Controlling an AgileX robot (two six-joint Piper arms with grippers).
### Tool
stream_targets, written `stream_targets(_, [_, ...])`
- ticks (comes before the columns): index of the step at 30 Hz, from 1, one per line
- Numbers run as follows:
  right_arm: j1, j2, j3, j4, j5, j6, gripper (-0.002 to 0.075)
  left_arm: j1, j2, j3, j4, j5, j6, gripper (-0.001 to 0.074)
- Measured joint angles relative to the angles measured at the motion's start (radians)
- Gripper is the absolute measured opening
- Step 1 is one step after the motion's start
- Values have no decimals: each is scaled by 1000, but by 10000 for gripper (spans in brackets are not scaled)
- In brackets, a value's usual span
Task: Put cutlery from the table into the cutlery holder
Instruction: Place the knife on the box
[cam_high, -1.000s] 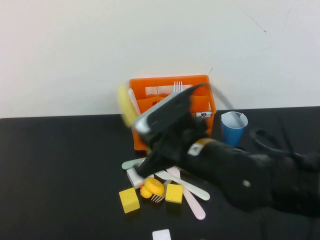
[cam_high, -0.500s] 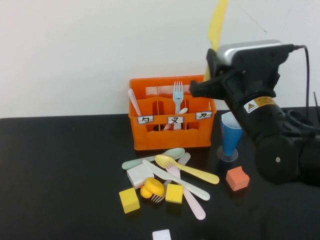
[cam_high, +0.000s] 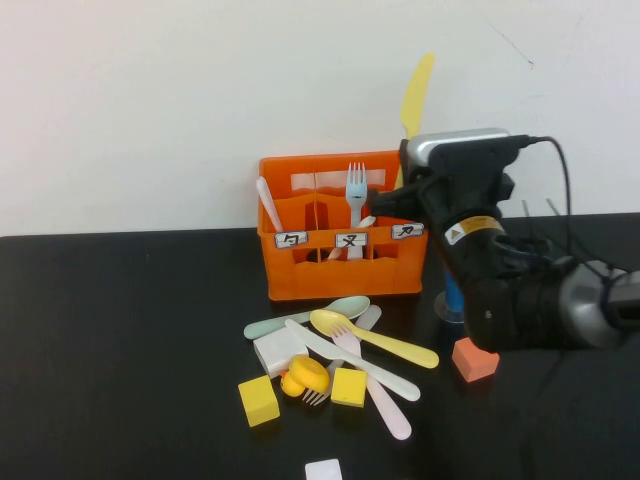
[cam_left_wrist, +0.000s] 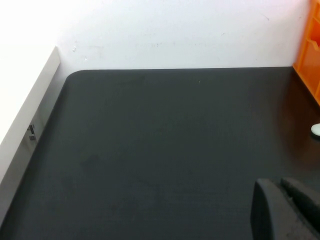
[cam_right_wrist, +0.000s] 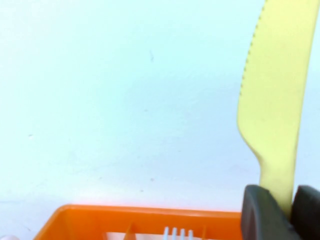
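One yellow serrated plastic knife (cam_high: 416, 92) pinched by its handle in the right gripper (cam_right_wrist: 280, 212), blade up, above the right end of the bright orange divided plastic cutlery holder (cam_high: 340, 262). Held upright most likely so that the handle can drop straight into the right compartment, next to the white fork (cam_high: 356, 186) standing in the middle one and the pale handle (cam_high: 268, 205) leaning in the left one. Holder set at the far edge of the matte black worktop (cam_high: 120, 340), against the wall, labels facing the near side.

Several more pieces in a loose heap just in front of the holder: a yellow spoon (cam_high: 370, 337), a pale green spoon (cam_high: 305, 315), a white knife (cam_high: 350, 358) and a pink piece (cam_high: 378, 392), crossed among yellow cubes (cam_high: 258, 400). Still to be sorted, by the look of it.

Left gripper (cam_left_wrist: 287, 210) low over bare worktop far to the left, well apart from the heap, seemingly parked; closed, with nothing in it.
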Motion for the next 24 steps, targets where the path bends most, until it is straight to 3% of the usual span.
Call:
stream_targets(4, [0, 58, -66, -6, 24, 0, 131, 0, 0, 0, 0, 0, 0, -1])
stream_targets(10, [0, 81, -91, -12, 56, -2, 296, 0, 0, 0, 0, 0, 0, -1])
stream_targets(15, [0, 42, -66, -14, 79, -4, 332, 0, 0, 0, 0, 0, -3, -1])
stream_targets(19, [0, -88, 58, -14, 78, 6, 307, 0, 0, 0, 0, 0, -3, -1])
stream_targets(24, [2, -325, 283, -14, 22, 24, 165, 0, 0, 0, 0, 0, -3, -1])
